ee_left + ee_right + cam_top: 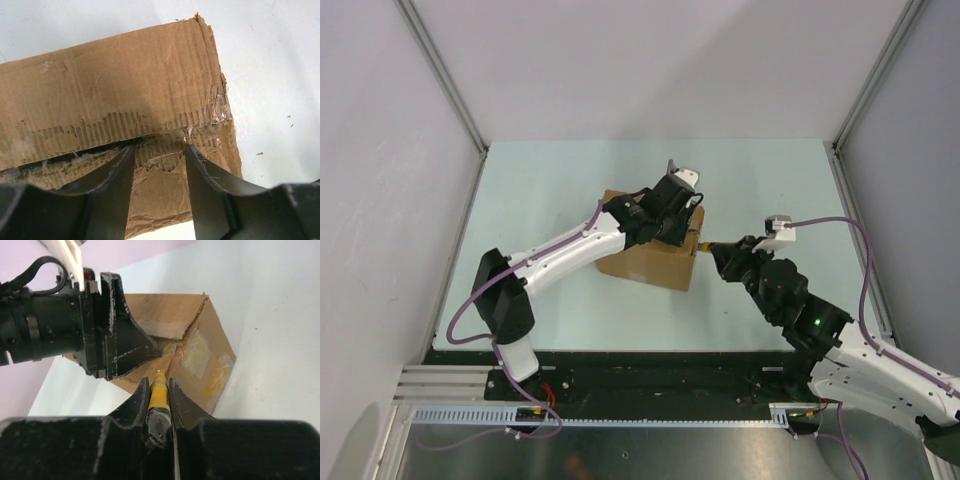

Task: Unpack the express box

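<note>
The express box (645, 258), a brown cardboard carton, lies mid-table. My left gripper (682, 212) is open and rests on its top at the right end. In the left wrist view its fingers (122, 170) straddle torn cardboard by the centre seam, with the box (115, 85) filling much of the view and shredded clear tape at its edge. My right gripper (717, 249) is shut on the yellow utility knife (159, 390), whose tip points at the box's right end (200, 352), close to the seam corner. The left gripper's fingers (120, 340) sit just above the knife tip in the right wrist view.
The pale green table (770, 190) is bounded by grey walls and metal frame posts (440, 70). A black strip and cable rail (650, 365) run along the near edge by the arm bases. Bare table shows right of the box (280, 75).
</note>
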Tool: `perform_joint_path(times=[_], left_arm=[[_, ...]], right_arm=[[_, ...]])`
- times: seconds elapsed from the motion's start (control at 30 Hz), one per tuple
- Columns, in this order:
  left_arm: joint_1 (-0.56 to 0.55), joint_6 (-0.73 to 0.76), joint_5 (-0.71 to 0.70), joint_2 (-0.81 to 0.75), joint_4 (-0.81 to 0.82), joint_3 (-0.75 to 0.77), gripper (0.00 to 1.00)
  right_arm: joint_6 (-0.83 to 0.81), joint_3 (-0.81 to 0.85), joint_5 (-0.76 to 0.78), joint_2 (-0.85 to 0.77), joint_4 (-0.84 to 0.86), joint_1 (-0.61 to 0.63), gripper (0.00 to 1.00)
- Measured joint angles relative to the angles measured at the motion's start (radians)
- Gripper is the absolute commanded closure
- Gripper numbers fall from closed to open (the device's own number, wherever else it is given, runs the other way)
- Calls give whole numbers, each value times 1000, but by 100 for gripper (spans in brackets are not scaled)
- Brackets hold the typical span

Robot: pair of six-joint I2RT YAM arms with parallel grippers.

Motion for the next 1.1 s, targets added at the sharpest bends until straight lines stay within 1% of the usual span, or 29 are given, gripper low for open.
perform_joint_path(times=[0.13,0.2,0.33,0.47,0.57,0.63,0.7,0.73,0.83,0.93,1.0,1.1], left_arm=[[2,0,16,-2,-19,19,46],[2,0,26,-8,-26,28,44],[2,0,39,-39,-32,39,41],[3,0,37,-101,-36,40,36],[4,-1,12,-152,-34,36,37],[6,-3,-12,-186,-32,18,41],[17,-19,-36,-244,-20,-46,50],[26,-32,-47,-277,-20,-86,52],[72,-79,-76,-383,-19,-238,56],[114,-124,-105,-483,-35,-388,56],[120,-160,-113,-534,-40,-470,55],[118,-208,-114,-577,-41,-561,52]], right_arm=[[-11,0,29,-3,4,-14,100],[-24,4,39,21,8,-32,100],[-46,38,45,77,9,-81,100],[-68,80,19,118,26,-147,100],[-79,93,-13,142,49,-204,100],[-82,105,-47,172,62,-253,100],[-82,125,-99,224,85,-320,100],[-83,132,-122,254,98,-353,100],[-86,135,-179,336,140,-422,100],[-93,145,-243,425,177,-473,100],[-95,158,-296,493,220,-504,100],[-104,200,-402,626,288,-541,100]])
